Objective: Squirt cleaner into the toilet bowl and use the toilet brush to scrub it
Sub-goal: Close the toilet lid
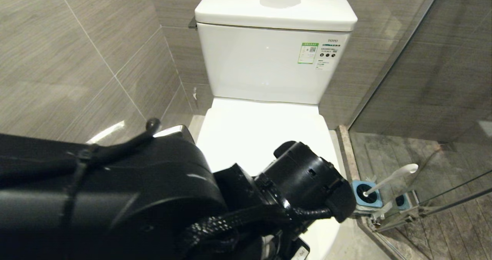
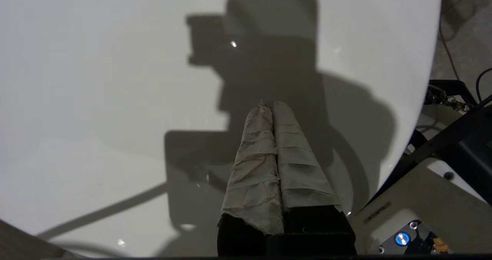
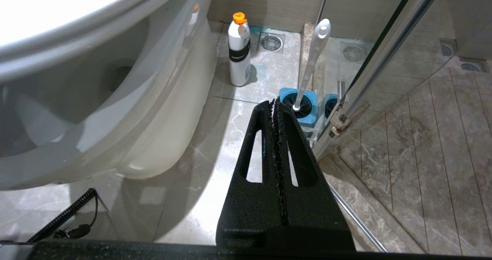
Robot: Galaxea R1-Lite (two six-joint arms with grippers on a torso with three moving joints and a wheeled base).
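While the lid (image 1: 265, 137) lies flat over the bowl (image 3: 115, 110), nothing can be squirted or scrubbed, so lifting it looks like the step in hand. The left pincer (image 2: 272, 105) hangs just above the lid's glossy top near the front edge, its taped fingers (image 2: 257, 164) pressed together and holding nothing. To do this well, I'd say it should slide off past the front rim, hook the fingertips under the lip and swing the lid up until it leans on the tank (image 1: 269, 60); pushing on the slick top would only skid. The cleaner (image 3: 239, 52) stands upright on the floor (image 3: 215, 137) beside the bowl's base, cap on. Near it the brush (image 3: 313, 56) leans in its blue holder (image 3: 303, 106) by the glass door (image 1: 423, 98). The right pincer (image 3: 275, 101) sits low beside the bowl, closed and empty.
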